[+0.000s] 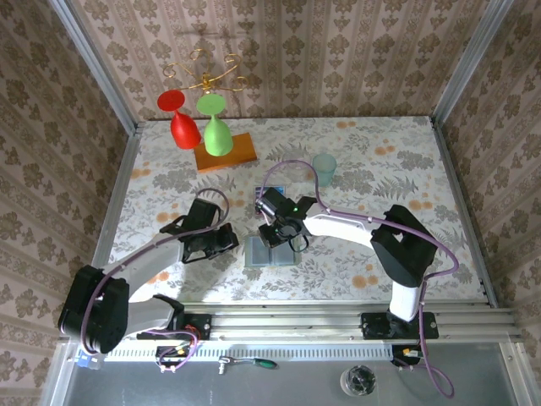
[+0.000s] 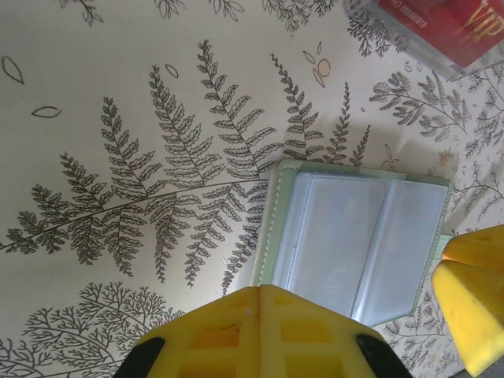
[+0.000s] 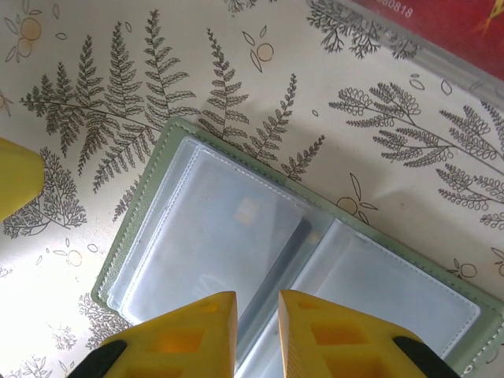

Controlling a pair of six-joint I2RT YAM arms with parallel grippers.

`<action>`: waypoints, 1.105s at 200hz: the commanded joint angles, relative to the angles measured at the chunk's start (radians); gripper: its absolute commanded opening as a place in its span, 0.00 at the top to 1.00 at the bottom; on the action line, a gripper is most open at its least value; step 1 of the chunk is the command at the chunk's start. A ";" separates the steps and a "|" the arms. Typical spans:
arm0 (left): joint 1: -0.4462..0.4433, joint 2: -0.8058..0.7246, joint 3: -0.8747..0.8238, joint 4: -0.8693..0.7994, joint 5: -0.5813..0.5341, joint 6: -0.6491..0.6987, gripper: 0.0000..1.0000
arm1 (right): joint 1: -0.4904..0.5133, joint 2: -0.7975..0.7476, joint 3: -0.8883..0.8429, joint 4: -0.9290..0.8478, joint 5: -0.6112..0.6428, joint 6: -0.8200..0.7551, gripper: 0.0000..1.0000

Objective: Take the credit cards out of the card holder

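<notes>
When you look down from the top external camera, you find the card holder (image 1: 272,254) lying open and flat on the flowered worktop (image 1: 406,152), close to the arm bases and between the two arms. Your right gripper (image 1: 284,234) is down over its far edge, and your left gripper (image 1: 224,241) sits just beside its left edge. A teal cup (image 1: 325,169) stands farther back, well apart from the holder, and an orange board (image 1: 226,152) lies near the back wall. Through the left wrist camera you see the holder (image 2: 346,236) spread open with its pale pockets up, and the left gripper (image 2: 366,311) has its yellow fingers (image 2: 260,331) almost closed near the holder's edge. A red credit card (image 2: 453,27) lies on the worktop beyond, apart from the holder. Through the right wrist camera the holder (image 3: 370,276) lies under the right gripper (image 3: 256,299), whose fingers (image 3: 185,339) leave just a narrow slit over the middle fold. They do not pinch anything. No credit card shows through the clear pockets.
</notes>
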 commanded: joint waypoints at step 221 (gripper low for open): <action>-0.142 0.125 0.012 0.045 -0.070 -0.017 1.00 | 0.003 0.020 -0.101 0.215 -0.226 0.366 0.68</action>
